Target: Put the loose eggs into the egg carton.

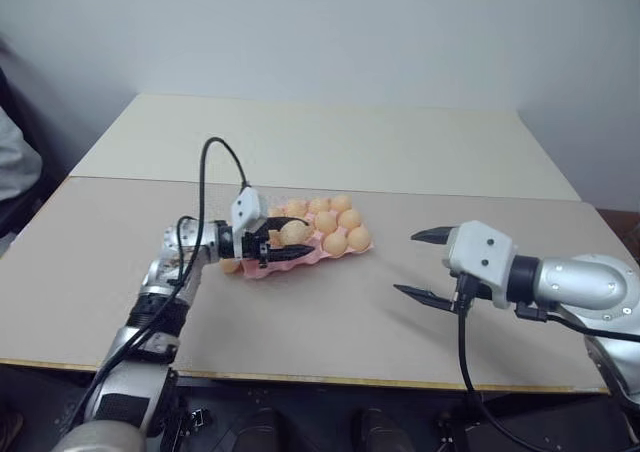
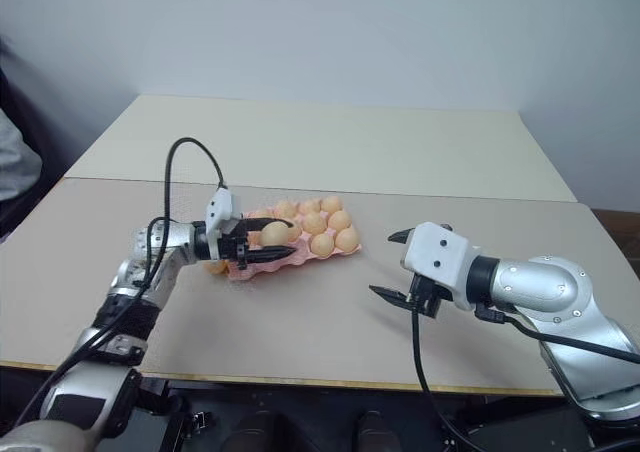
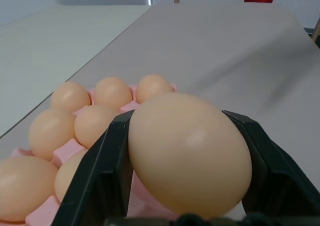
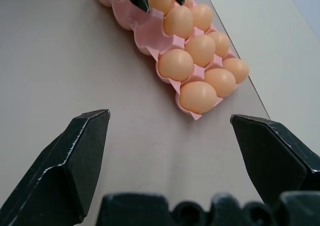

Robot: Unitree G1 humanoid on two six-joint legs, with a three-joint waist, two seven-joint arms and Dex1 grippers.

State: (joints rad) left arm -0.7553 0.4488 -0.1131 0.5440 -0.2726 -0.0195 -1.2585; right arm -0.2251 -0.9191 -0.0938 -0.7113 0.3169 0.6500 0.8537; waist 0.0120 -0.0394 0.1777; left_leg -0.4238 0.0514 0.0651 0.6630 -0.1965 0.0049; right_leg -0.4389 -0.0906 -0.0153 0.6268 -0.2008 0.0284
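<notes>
Carton [image 4: 150,38] pink; left fingers [image 3: 107,171] clamp tan egg [image 3: 187,153]; right fingers [image 4: 75,161] wide, empty.

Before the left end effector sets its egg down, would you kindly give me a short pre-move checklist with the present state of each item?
1. Egg held between both fingers of the left end effector: ok.
2. Held egg over the egg carton: ok.
3. Free cup under the egg: cannot tell, the end effector hides it.
4. Right end effector open and apart from the carton: ok.
5. Seated eggs settled in their cups: ok.
</notes>
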